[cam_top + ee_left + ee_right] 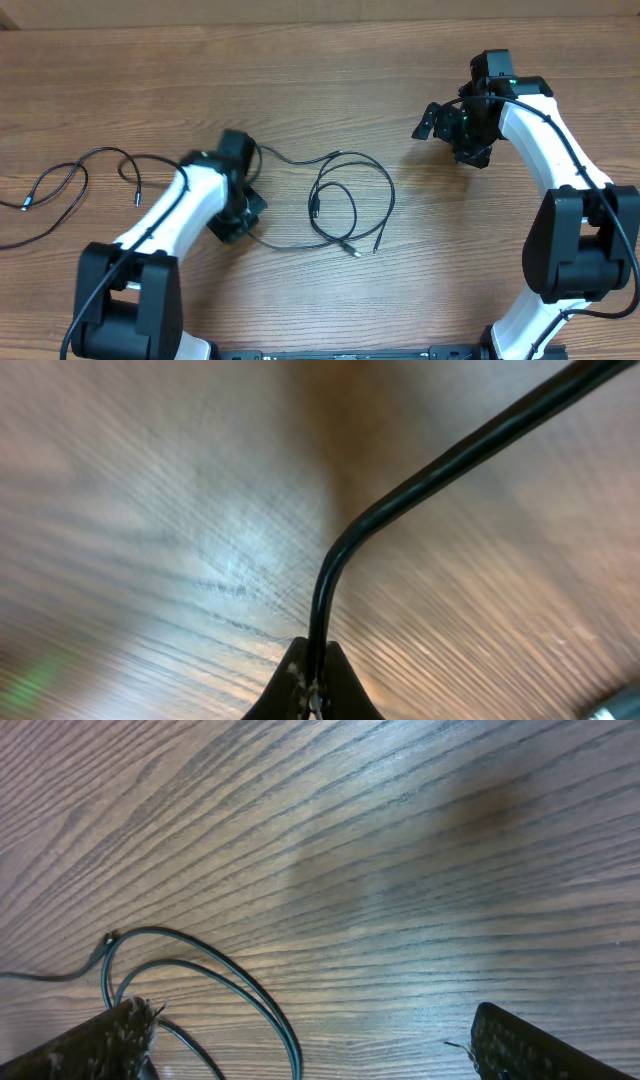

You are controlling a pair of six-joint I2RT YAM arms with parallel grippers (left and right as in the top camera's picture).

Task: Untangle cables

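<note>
Thin black cables lie on the wooden table (330, 80). One cable (100, 151) lies in loose curves at the left. Another (338, 154) forms loops at the centre, with a silvery plug end (355, 251) at the front. My left gripper (240, 215) is low over the table between them, shut on a black cable (420, 485) that bends up and to the right from the jaws (315, 675). My right gripper (432, 122) is open and empty at the far right, apart from the cables. Its wrist view shows its jaws (310, 1035) wide apart and cable loops (215, 975) beside the left finger.
The left arm (170, 210) reaches in from the front left and the right arm (545, 130) from the front right. The table's far edge (320, 20) runs along the top of the overhead view.
</note>
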